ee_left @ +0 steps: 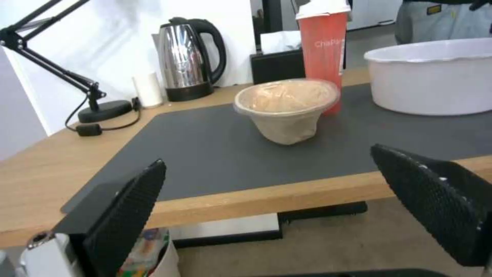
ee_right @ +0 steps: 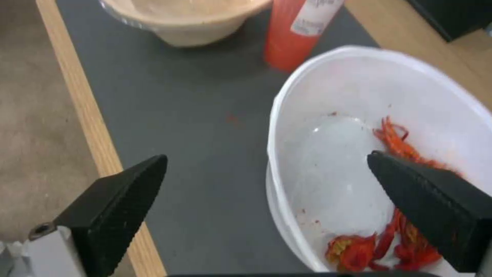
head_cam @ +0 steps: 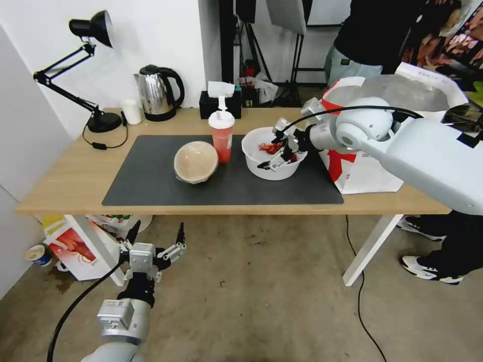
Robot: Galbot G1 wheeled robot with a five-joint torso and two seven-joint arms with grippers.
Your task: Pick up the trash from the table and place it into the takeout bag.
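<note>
White plastic bowl (head_cam: 274, 160) on mat near bench's right end, beside takeout bag (head_cam: 372, 166): light, thin, flexible, greasy. Right claw (head_cam: 279, 149) wide, straddling rim; pinch rim wall. Left claw (head_cam: 153, 240) wide, parked below front edge

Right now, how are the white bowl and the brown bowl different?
The white bowl is bigger, plastic and sits upright; the brown bowl is smaller, paper and tilted toward the table's front. The white bowl holds red crayfish scraps; the brown bowl looks empty. The right hand is open astride the white bowl's rim; nothing touches the brown bowl. Both sit on the grey mat.
</note>
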